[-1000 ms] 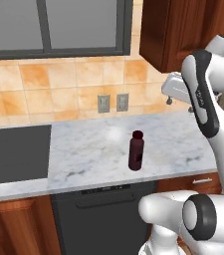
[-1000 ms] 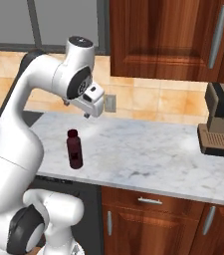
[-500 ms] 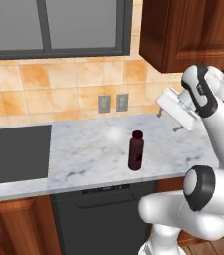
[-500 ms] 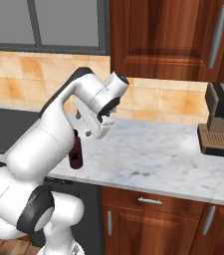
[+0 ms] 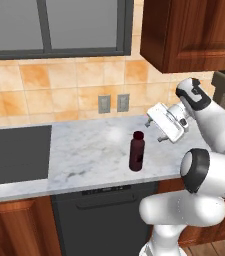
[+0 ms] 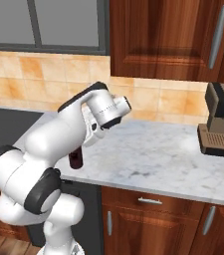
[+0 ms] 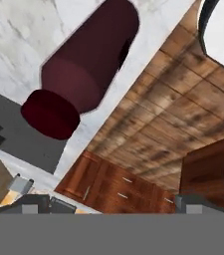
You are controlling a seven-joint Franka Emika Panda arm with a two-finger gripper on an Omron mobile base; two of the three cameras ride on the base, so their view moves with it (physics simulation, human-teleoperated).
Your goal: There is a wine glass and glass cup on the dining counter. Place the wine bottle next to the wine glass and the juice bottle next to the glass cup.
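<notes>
The gripper [image 5: 153, 129] hangs above a narrow white-grey marbled worktop [image 5: 89, 155] that runs along a wall of orange-tan tiles [image 5: 74, 82]. Its two fingers stand apart with nothing between them; in the hand view the two dark tips [image 7: 34, 203] sit wide at the bottom corners.

One juice bottle [image 5: 137, 151] stands upright on the worktop, just below and to the left of the gripper in the left base view, near it but not touched. It is slim, dark maroon, with a maroon cap. In the right base view the arm covers most of it and only its lower body [image 6: 75, 159] shows. In the hand view it lies ahead of the finger tips, seen from above [image 7: 86, 64], close to the worktop's front edge, with the wood floor [image 7: 183, 114] beyond.

Behind the gripper, two grey wall outlets [image 5: 113, 103] sit side by side on the tiles. One dark sink [image 5: 15, 154] lies well to the left. One dark window [image 5: 54, 25] spans the wall above, and reddish wood cabinets [image 5: 189, 32] hang overhead. One coffee machine [image 6: 222, 122] stands far to the right on the worktop.
</notes>
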